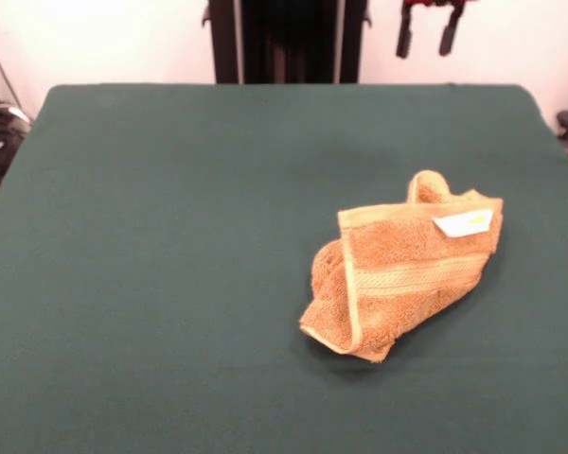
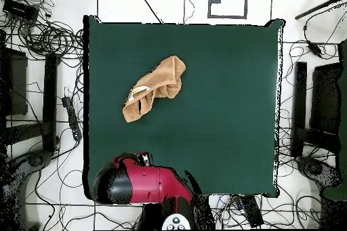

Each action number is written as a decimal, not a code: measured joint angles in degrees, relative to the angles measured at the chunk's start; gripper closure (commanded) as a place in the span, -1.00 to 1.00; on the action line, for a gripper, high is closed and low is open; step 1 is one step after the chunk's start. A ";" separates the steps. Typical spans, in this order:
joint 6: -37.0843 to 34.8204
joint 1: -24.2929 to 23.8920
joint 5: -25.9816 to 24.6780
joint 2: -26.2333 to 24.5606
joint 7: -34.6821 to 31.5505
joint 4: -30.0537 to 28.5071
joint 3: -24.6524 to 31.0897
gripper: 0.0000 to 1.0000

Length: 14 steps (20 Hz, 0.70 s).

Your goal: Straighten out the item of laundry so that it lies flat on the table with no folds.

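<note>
The small orange-tan terry towel [image 1: 398, 279] sits crumpled on the big rectangular table under its dark green cloth [image 1: 170, 284]. It is folded over on itself, a lumpy bundle rather than a flat square. From the front it lies right of centre and about halfway across the table's depth. One lighter woven band [image 1: 421, 276] runs slantwise across the top layer. A pale hemmed edge curves down the left side of the bundle to a bottom corner that hangs a little loose. A small white label [image 1: 464, 223] shows near the upper right corner, and just behind it a hump of terry pokes up. The lower left part bulges out from under the folded flap, rounded and thick.

Looking straight down, the towel [image 2: 154, 87] lies as a slanted strip in the table's [image 2: 223, 106] left half, well inside every edge, with plenty of bare green around it.

The red and black arm [image 2: 142, 182] is drawn back over the table's edge on the robot's side, well apart from the towel. In the front view two dark gripper tips [image 1: 426, 33] hang at the top edge, above and beyond the table, touching nothing. They look separate, but I cannot tell how far apart the fingers stand.

Cables [image 2: 47, 35] tangle on the tiled floor beside the table.
</note>
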<state>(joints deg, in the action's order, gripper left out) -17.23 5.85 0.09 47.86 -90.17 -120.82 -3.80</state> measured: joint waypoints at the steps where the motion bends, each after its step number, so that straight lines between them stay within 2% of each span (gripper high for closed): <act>1: 0.04 0.10 0.13 -0.39 0.00 0.01 0.00 -1.00; 9: 0.16 0.55 1.08 -2.09 0.00 0.82 0.00 -1.00; 14: 0.16 0.87 1.37 -3.68 0.00 3.94 0.00 -1.00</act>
<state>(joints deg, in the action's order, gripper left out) -17.07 6.72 1.45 44.17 -90.17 -116.88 -3.80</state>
